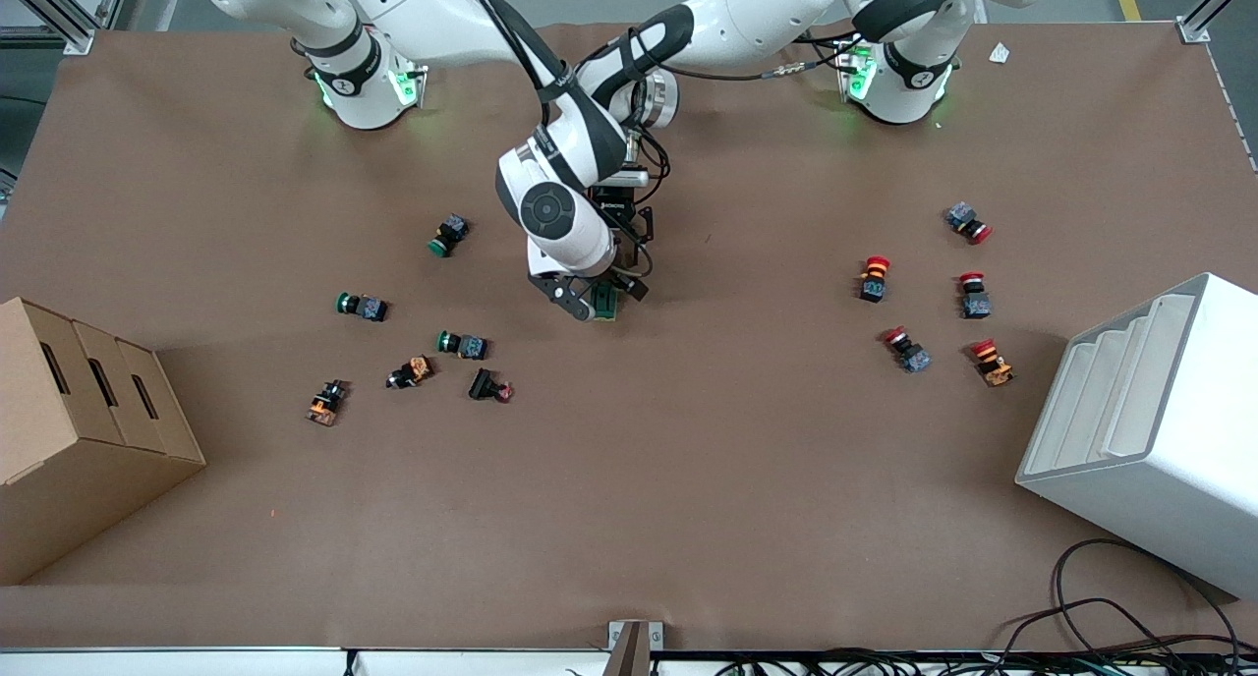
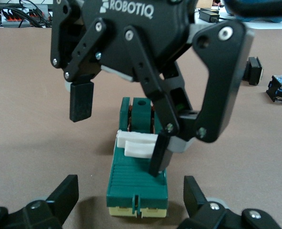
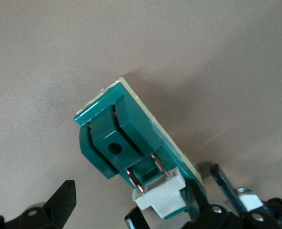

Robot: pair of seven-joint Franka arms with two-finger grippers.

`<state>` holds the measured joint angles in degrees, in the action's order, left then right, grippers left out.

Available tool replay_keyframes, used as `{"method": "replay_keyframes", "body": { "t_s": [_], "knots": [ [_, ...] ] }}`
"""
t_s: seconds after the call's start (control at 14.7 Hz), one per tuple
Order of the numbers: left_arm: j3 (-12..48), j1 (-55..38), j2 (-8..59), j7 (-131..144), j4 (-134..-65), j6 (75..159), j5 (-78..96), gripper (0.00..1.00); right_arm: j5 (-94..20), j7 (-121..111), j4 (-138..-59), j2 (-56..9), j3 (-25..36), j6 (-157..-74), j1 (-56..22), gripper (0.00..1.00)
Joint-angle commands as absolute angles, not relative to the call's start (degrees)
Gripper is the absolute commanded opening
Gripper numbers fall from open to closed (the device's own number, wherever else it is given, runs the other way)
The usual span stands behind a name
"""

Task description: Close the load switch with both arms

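The dark-green load switch [image 1: 605, 304] lies on the brown table near its middle, with its cream-white lever [image 2: 136, 143] raised on top. In the left wrist view the switch [image 2: 137, 179] sits between my left gripper's [image 2: 131, 193] open fingers, with a gap on each side. My right gripper [image 2: 121, 129] is open above the switch; one fingertip [image 2: 159, 156] rests on the lever and the other [image 2: 81, 102] hangs free beside it. The right wrist view shows the switch [image 3: 117, 133] and lever [image 3: 162, 198] at my right gripper [image 3: 129, 202]. In the front view, both grippers, left [image 1: 631, 281] and right [image 1: 575, 298], meet at the switch.
Green-capped and other push buttons [image 1: 462, 344] lie scattered toward the right arm's end, red-capped ones [image 1: 874, 278] toward the left arm's end. A cardboard box [image 1: 79, 430] and a white bin [image 1: 1150, 430] stand at the table's two ends. Cables [image 1: 1130, 617] lie at the front edge.
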<state>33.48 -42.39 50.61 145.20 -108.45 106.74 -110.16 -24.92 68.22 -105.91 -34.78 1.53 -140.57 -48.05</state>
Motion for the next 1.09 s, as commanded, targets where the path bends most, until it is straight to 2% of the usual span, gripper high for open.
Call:
{"method": "replay_keyframes", "body": {
  "t_s": [0.0, 0.48, 1.02],
  "knots": [
    [33.1, -42.9, 50.6, 146.3, -108.4, 105.7, -111.4, 0.98, -28.3, 68.6, -105.2, -35.5, 2.2, -142.4, -48.7, 1.00],
    [33.1, -42.2, 50.4, 147.0, -108.4, 105.7, -111.4, 0.98, -28.5, 67.5, -99.2, -35.9, 2.5, -141.0, -43.4, 1.00],
    [32.5, -41.9, 50.4, 147.3, -108.6, 105.7, -111.3, 0.98, -28.0, 67.7, -94.5, -40.4, 2.5, -141.5, -43.8, 1.00]
  ]
}}
